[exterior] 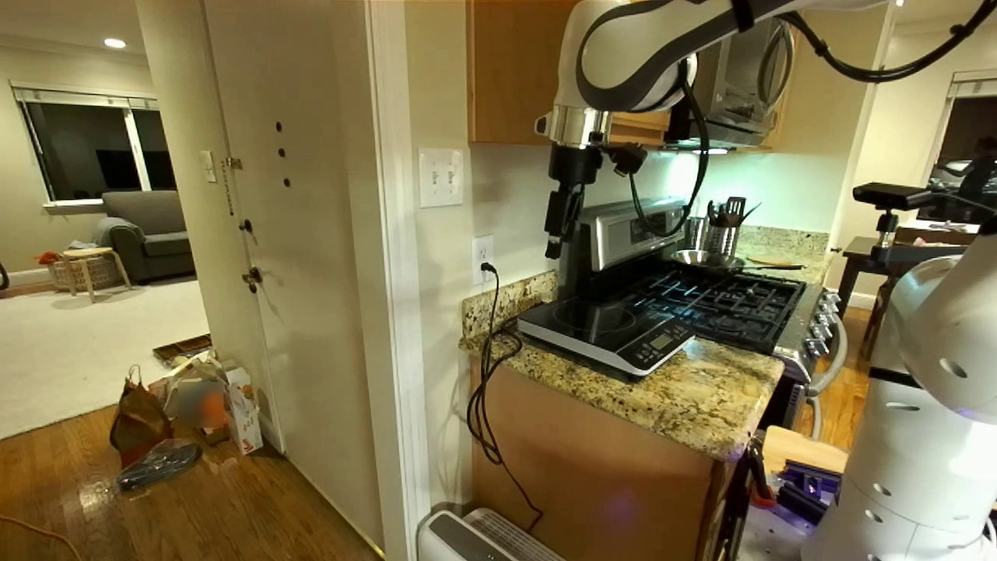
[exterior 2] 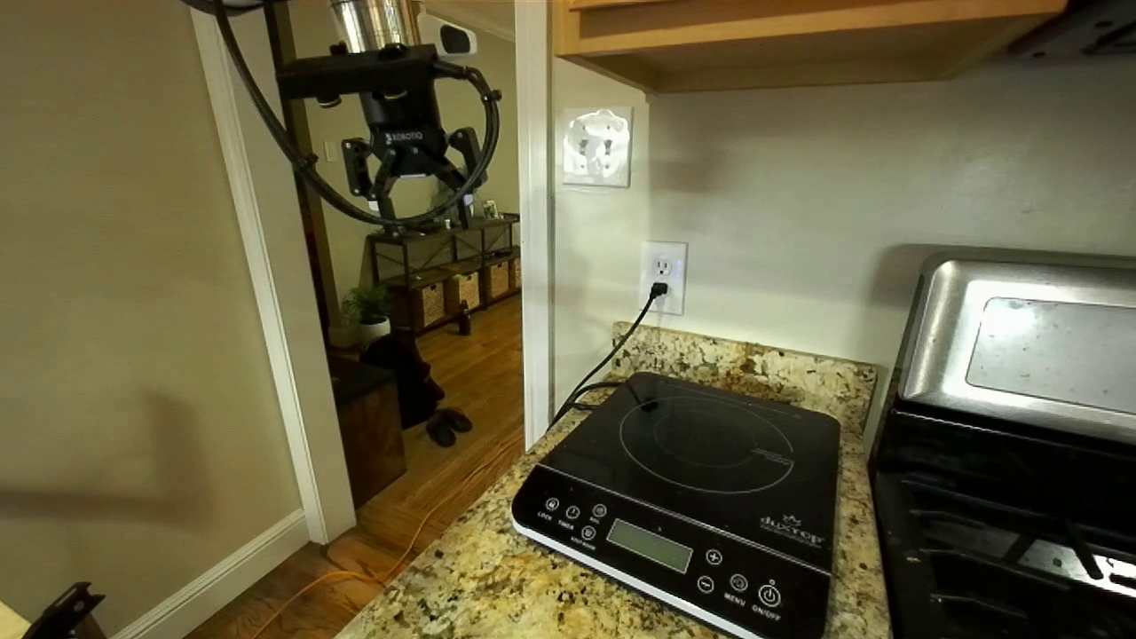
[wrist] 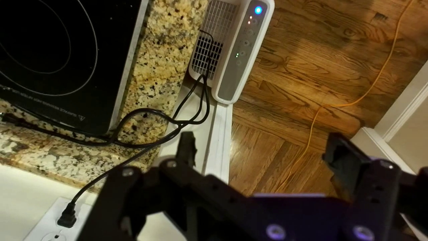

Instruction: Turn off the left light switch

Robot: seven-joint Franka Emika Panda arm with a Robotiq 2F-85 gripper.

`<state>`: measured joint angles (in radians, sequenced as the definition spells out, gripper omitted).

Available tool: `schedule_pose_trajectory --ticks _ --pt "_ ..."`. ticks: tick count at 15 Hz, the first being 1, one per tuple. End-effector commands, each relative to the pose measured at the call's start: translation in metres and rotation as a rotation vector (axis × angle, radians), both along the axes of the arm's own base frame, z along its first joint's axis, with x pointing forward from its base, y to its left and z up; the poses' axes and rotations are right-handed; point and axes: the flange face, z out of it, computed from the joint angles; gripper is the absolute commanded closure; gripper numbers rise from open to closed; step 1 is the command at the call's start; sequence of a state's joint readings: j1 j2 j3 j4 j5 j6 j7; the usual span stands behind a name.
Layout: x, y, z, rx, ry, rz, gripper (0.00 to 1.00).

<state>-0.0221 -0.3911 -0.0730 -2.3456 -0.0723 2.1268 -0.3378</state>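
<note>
The left light switch is the left-hand small toggle on a white two-switch wall plate. It also shows in an exterior view, where glare covers much of the plate. Its up or down position is too small to tell. My gripper hangs pointing down, open and empty, apart from the plate. In that view it appears left of the plate, in front of the doorway; in another exterior view the gripper appears right of it. In the wrist view the gripper has its fingers wide apart, and the switch plate is out of view.
An outlet plate with a plugged black cord is below and right of the switches. A black induction cooktop sits on the granite counter. A wooden cabinet overhangs. White door trim stands left of the plate.
</note>
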Motion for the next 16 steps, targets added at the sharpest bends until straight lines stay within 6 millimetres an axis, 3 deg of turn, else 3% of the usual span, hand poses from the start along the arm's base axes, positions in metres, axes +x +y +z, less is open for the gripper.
schedule_pose_trajectory --ticks 1,6,13,15,16 --pt "0.002 0.002 -0.005 0.064 -0.024 -0.11 0.0" --pt "0.002 0.012 -0.012 0.236 -0.062 -0.333 0.0" --pt "0.002 0.01 -0.008 0.427 -0.199 -0.605 0.0" --pt "-0.004 0.011 -0.008 0.447 -0.205 -0.565 0.0" --pt "0.01 0.008 -0.009 0.413 -0.185 -0.568 0.0"
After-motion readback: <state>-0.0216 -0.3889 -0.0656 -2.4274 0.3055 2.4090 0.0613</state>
